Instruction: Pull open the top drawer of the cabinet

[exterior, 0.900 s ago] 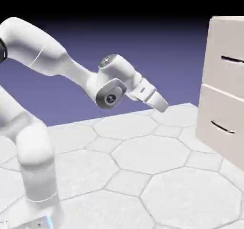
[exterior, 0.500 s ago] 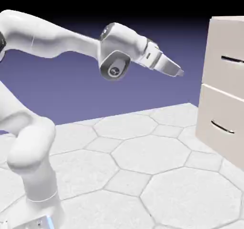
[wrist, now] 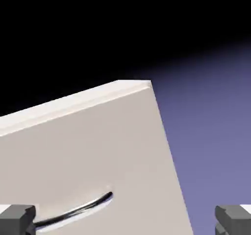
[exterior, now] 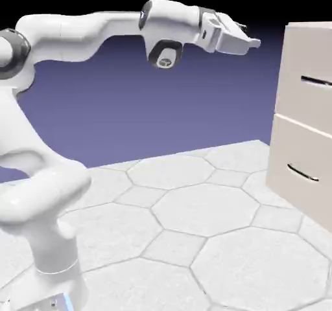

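The beige cabinet [exterior: 305, 128] stands at the exterior view's right edge with two stacked drawer fronts. The top drawer [exterior: 311, 63] carries a thin dark handle [exterior: 316, 81]. My gripper [exterior: 253, 43] hangs in the air to the left of the cabinet, near the height of its top, apart from it and pointing toward it. In the hand view the top drawer [wrist: 98, 146] appears tilted, its dark handle [wrist: 76, 212] low at the left. Both grey fingertips [wrist: 17, 219] sit wide apart at the bottom corners, so my gripper [wrist: 125, 222] is open with nothing held.
The lower drawer [exterior: 298, 173] has its own dark curved handle [exterior: 303, 172]. A white floor with hexagon tiles [exterior: 194, 219] stretches between the robot's base and the cabinet.
The arm has swung upward and to the right. My gripper rose from near the lower drawer's height to about the cabinet's top and moved closer to it.
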Robot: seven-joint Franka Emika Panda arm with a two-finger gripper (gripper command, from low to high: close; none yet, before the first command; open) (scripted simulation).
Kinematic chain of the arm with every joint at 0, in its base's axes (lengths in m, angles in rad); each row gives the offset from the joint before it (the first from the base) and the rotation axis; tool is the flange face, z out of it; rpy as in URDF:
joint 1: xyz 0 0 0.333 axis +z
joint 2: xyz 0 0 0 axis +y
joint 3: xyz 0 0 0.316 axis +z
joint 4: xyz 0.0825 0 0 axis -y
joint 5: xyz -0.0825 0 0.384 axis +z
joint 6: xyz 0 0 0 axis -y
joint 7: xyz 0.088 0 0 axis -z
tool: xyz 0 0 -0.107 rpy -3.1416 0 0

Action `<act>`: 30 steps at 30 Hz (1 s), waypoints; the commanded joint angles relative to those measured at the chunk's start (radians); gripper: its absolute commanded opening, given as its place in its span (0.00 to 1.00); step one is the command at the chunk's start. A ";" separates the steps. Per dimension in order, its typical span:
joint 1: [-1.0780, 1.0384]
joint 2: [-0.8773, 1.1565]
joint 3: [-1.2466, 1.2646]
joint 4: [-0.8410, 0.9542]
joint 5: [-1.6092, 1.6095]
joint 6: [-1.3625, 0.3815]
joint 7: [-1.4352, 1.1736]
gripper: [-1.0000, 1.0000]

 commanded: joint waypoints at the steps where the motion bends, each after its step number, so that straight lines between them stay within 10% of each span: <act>1: -0.036 -0.003 0.034 0.026 0.043 0.001 -0.011 0.50; 30: -1.087 -0.084 1.006 0.776 1.274 0.028 -0.323 0.50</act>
